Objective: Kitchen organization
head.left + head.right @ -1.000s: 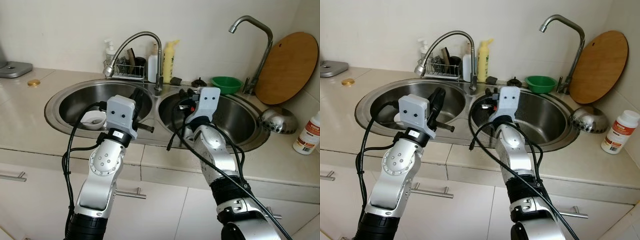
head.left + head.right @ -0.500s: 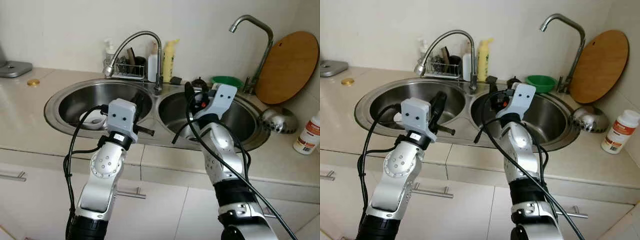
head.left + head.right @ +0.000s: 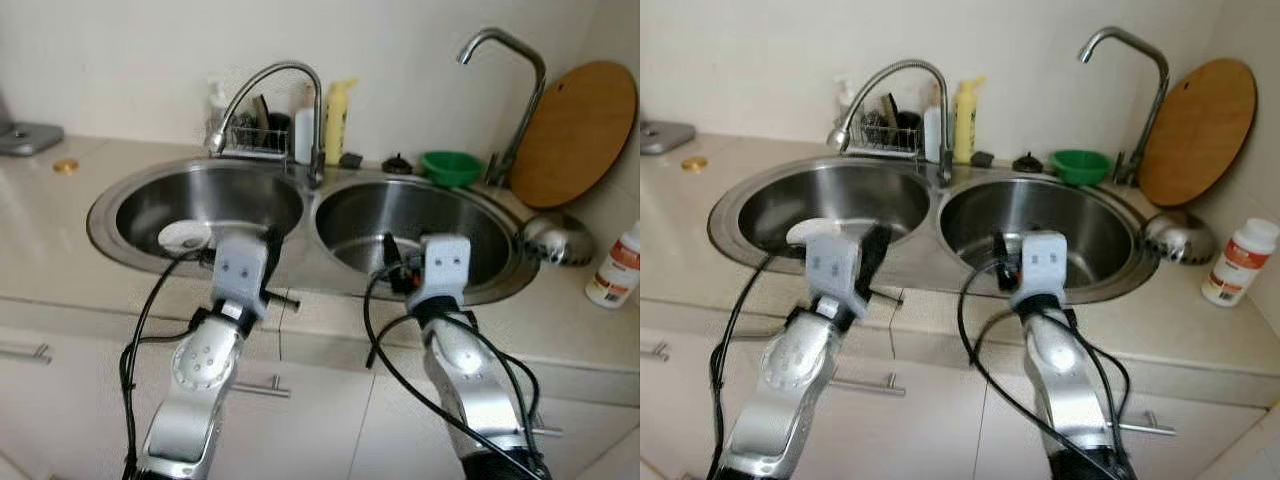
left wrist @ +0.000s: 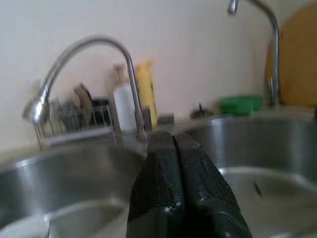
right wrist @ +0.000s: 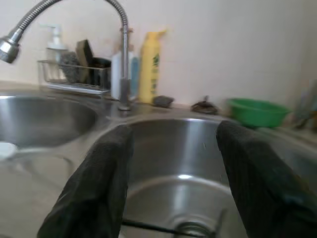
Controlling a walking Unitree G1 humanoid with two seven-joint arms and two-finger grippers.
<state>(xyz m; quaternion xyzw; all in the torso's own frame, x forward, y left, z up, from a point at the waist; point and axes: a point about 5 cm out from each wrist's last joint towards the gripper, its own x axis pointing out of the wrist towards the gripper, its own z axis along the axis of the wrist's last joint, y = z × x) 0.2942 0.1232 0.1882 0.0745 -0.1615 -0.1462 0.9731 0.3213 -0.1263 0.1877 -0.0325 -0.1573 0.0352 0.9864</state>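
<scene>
A double steel sink [image 3: 308, 215] is set in the beige counter before me. In the left basin lies a small white bowl [image 3: 185, 238]. A green bowl [image 3: 452, 166] stands on the rim behind the right basin. My left gripper [image 4: 173, 135] is shut with nothing in it and hangs low at the front rim of the left basin, pointing at the curved faucet [image 4: 74, 54]. At the front rim of the right basin my right gripper [image 5: 173, 130] stands open and empty, its fingers [image 5: 101, 183] spread wide towards the basin.
A wire rack [image 3: 250, 138] with sponges, a white bottle and a yellow bottle [image 3: 337, 120] line the back wall. A round wooden board [image 3: 575, 135] leans at the right, with a steel strainer [image 3: 555, 240] and a red-labelled bottle [image 3: 615, 268] near it. A gold lid [image 3: 66, 165] lies far left.
Both arms have dropped and the right one has drawn back to the right basin's front rim. The left gripper came down the most.
</scene>
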